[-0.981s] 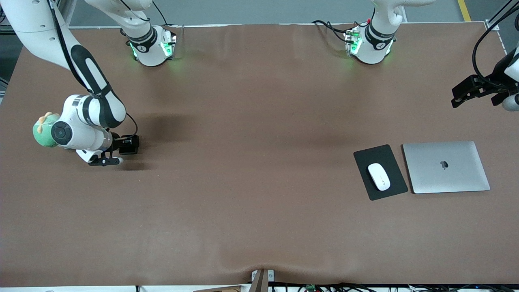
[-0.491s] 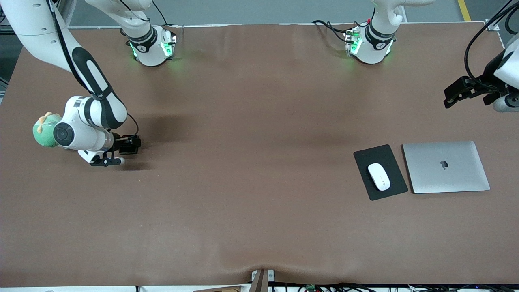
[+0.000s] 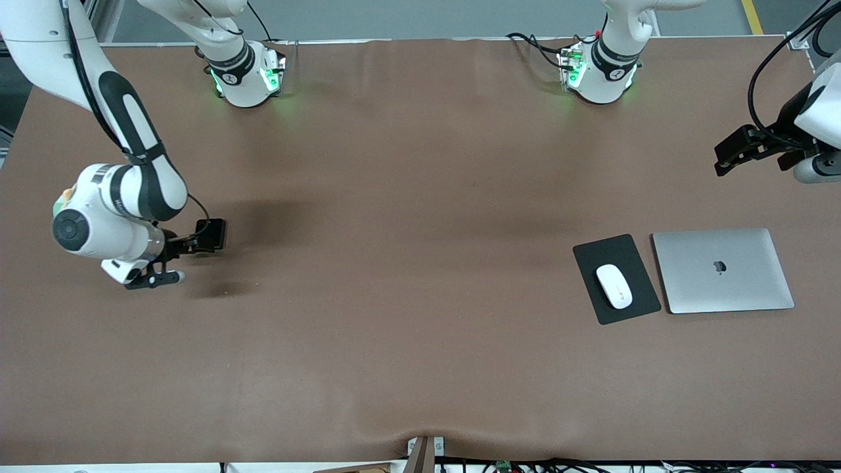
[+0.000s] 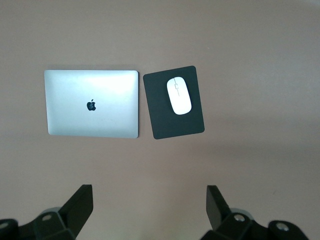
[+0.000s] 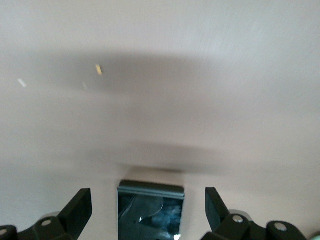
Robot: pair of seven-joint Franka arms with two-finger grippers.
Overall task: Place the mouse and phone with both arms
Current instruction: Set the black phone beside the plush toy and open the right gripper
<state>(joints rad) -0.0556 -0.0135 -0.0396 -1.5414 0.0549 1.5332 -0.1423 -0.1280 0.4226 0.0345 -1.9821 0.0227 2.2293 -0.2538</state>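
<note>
**Phone released by the right gripper, mouse already set down**

The right gripper (image 3: 172,259) hangs over the right arm's end of the table (image 3: 407,328), open above the phone (image 5: 150,210) (a dark slab between its fingers). The mouse (image 3: 613,286) lies on the dark mat (image 3: 640,261) beside the laptop (image 3: 723,270), well apart toward the left arm's end. The left gripper (image 3: 746,150) waits released above that end.

Closed silver laptop (image 3: 723,270) flat on brown worktop (image 3: 407,295), logo up. Dark mat (image 3: 632,253) just beside laptop, toward right arm's end, slightly skewed.
</note>
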